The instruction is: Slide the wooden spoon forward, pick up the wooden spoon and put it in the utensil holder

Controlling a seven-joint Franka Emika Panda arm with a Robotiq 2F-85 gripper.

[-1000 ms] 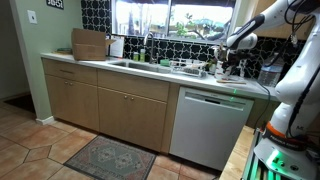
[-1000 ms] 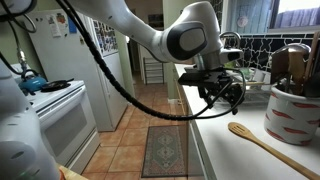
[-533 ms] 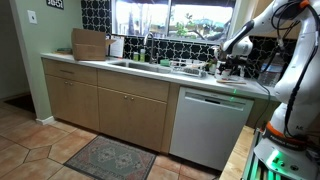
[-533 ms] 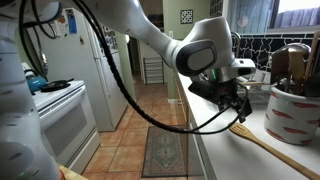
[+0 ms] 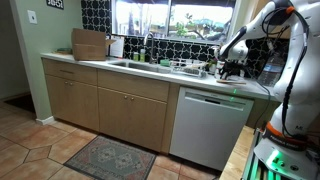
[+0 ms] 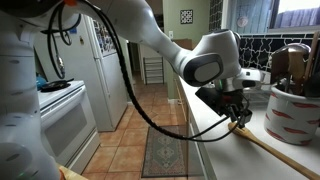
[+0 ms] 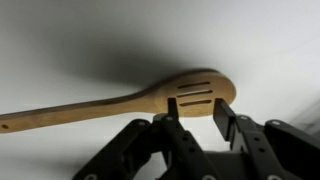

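Note:
The wooden spoon (image 7: 100, 108) lies flat on the white counter (image 7: 270, 50), its slotted head under my gripper (image 7: 197, 108). One fingertip (image 7: 172, 106) stands over the slots and the other sits at the head's edge, with a gap between the jaws. In an exterior view the gripper (image 6: 238, 118) is down on the spoon's head while the handle (image 6: 278, 152) runs toward the counter's near corner. The utensil holder (image 6: 293, 112), a white crock holding several utensils, stands just beyond the spoon. The gripper (image 5: 228, 68) also shows small toward the counter's right end.
A dish rack (image 6: 256, 96) sits behind the gripper. The counter's edge (image 6: 205, 150) drops to the tiled floor close by. Farther along the counter are a sink (image 5: 130, 65) and a cardboard box (image 5: 90, 43). A stove (image 6: 60, 100) stands across the aisle.
The gripper has come down and across onto the spoon's head. Its jaws have narrowed from wide open. The spoon has not visibly moved.

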